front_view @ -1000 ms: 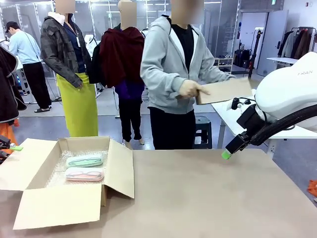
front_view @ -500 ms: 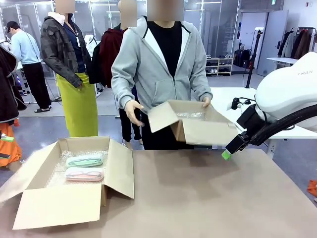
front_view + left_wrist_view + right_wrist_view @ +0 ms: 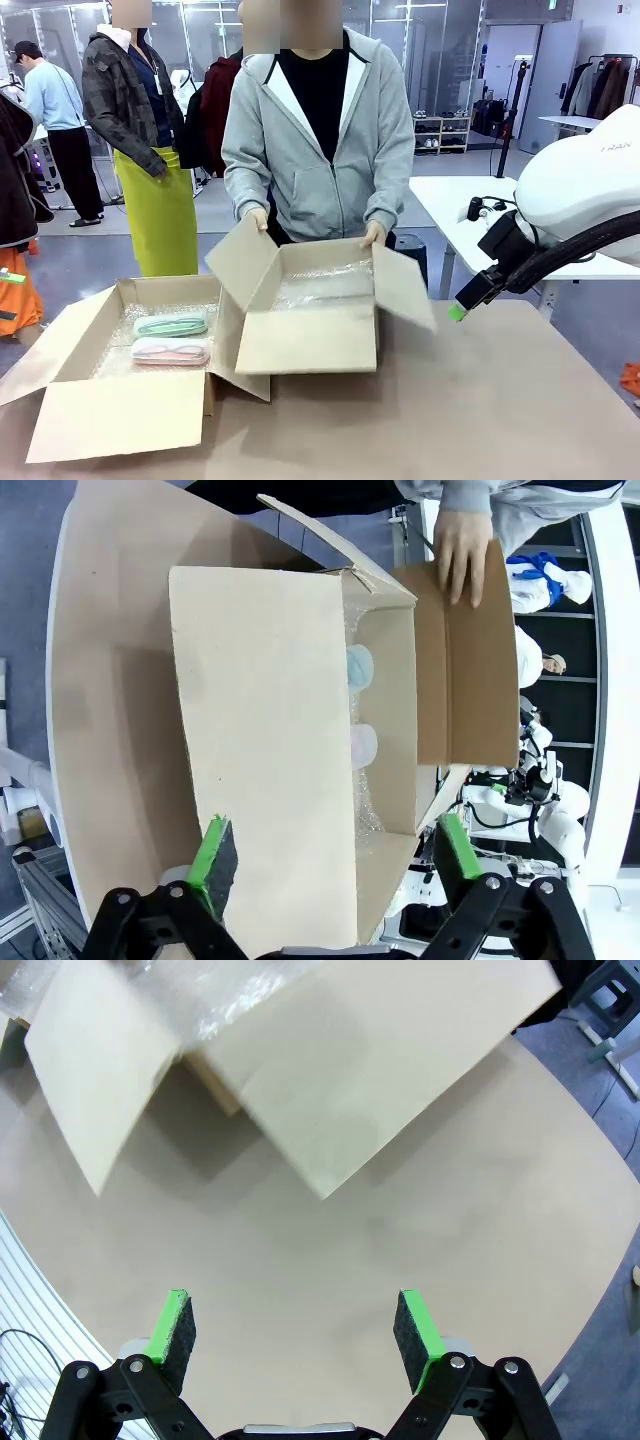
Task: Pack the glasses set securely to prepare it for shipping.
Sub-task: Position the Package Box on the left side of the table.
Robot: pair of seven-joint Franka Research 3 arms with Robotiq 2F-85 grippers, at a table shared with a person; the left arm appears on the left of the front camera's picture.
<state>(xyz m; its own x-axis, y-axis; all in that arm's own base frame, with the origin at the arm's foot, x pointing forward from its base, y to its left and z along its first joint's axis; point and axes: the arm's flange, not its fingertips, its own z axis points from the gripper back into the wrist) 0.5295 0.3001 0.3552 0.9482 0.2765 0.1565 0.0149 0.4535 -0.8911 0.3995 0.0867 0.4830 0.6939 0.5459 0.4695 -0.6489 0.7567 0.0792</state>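
The glasses set lies in an open cardboard box point(image 3: 120, 410) at the table's left, on bubble wrap: a mint green case point(image 3: 171, 324) behind a pale pink case point(image 3: 171, 351). In the left wrist view, my left gripper point(image 3: 335, 852) hangs open beside that box, looking down past a flap at the mint case point(image 3: 359, 666) and the pink case point(image 3: 363, 744). My right gripper point(image 3: 460, 308) hovers at the table's right side. In its own wrist view the right gripper point(image 3: 293, 1328) stands open over bare tabletop with nothing between its fingers.
A person in a grey hoodie holds a second open cardboard box point(image 3: 310, 335) lined with bubble wrap against the first box's right flap, both hands point(image 3: 463, 540) on it. Its flaps point(image 3: 350, 1070) reach toward my right gripper. Bare tabletop point(image 3: 480, 410) lies at front right.
The person has turned from the side table and brought the second box over the table beside the first one. My right arm has not moved.
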